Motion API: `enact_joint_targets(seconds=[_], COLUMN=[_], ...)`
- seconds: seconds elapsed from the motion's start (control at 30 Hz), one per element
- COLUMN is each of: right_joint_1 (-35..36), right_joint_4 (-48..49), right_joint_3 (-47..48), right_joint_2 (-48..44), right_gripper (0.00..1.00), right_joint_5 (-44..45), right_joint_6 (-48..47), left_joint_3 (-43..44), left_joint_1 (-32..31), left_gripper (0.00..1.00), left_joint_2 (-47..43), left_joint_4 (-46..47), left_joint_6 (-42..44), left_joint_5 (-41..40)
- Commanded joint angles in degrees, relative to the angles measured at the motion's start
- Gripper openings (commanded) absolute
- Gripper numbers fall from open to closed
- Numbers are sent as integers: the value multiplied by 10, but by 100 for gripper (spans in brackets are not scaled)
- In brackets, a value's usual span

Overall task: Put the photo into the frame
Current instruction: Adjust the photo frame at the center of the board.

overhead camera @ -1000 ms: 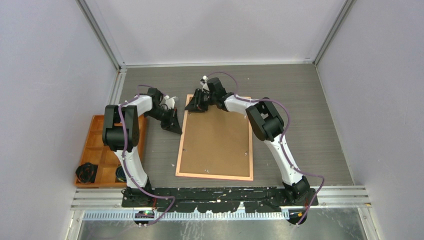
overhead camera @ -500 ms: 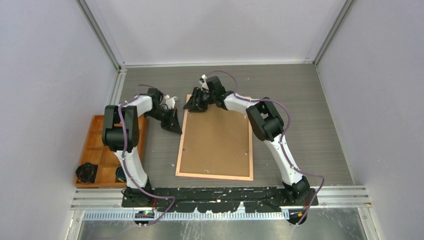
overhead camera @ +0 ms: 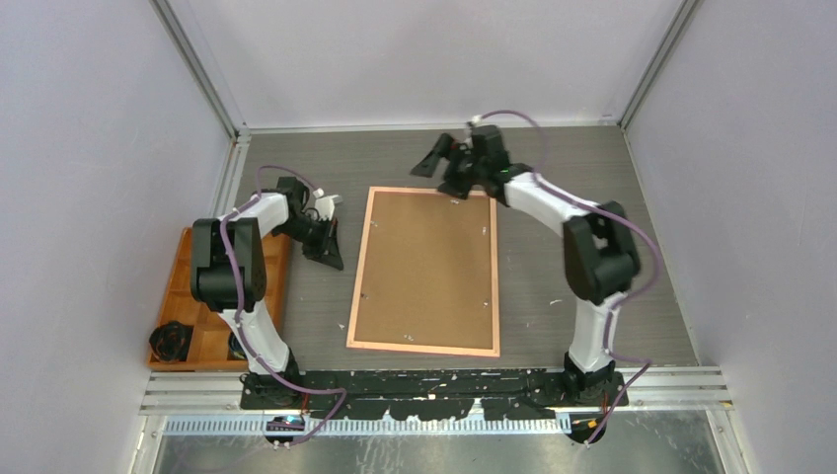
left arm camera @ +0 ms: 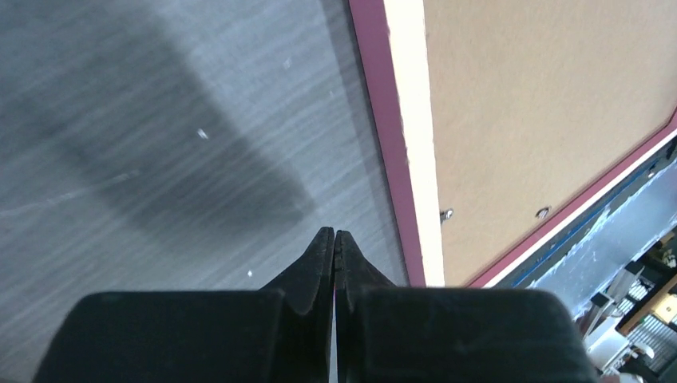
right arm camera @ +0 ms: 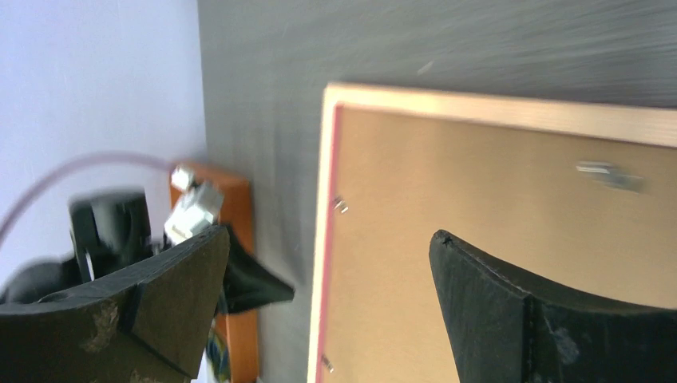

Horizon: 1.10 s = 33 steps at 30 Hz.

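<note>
Beyond the frame (overhead camera: 359, 267), right gripper (right arm camera: 331, 235) aloft, jaws apart; left gripper (left arm camera: 334, 233) low, jaws together.

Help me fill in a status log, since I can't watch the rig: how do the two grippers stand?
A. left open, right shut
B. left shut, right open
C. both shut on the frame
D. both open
B: the left gripper has its fingers pressed together with nothing between them, beside the frame, while the right gripper has its fingers wide apart and holds nothing.
</note>
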Motion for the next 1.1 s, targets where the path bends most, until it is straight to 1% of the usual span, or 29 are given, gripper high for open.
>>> enact_joint_targets(seconds=[0.0,0.13,0.27,0.4,0.53,0.63,0.7,0.87,1.0,1.07], right_joint_1=[-41,-68,-71,-71,-70,-61,-49,-7,27,43], right_joint_4=[-47,-48,-36,-19,-7,-4,-14,-52,-99,-113], right_joint_3=[-132,-212,-241,-230,-192,-138,-90,64,196,244], right_joint_2=[-102,-134,-123,-89,-36,5,36,136,224,257], right_gripper=[100,100,100,100,100,100,100,100,100,100], right_joint_5=[134,144,133,104,72,55,43,1,-48,-81], right_joint_6=[-2,-3,2,21,43,56,61,67,59,58], left_joint_3=[-33,-53,-66,-76,-68,-61,-57,-25,21,39], left_joint_1=[-4,-26,-50,-85,-131,-168,-208,-296,-358,-390], left_gripper=[2,2,1,1,1,0,0,1,0,1], left_joint_2=[-40,-57,-72,-78,-53,-42,-39,-16,14,28], left_joint_4=[-25,-37,-43,-41,-35,-32,-30,-28,-30,-29], left_joint_6=[70,108,129,137,116,102,92,58,31,24], left_joint_5=[-16,-33,-49,-71,-106,-106,-109,-108,-82,-59])
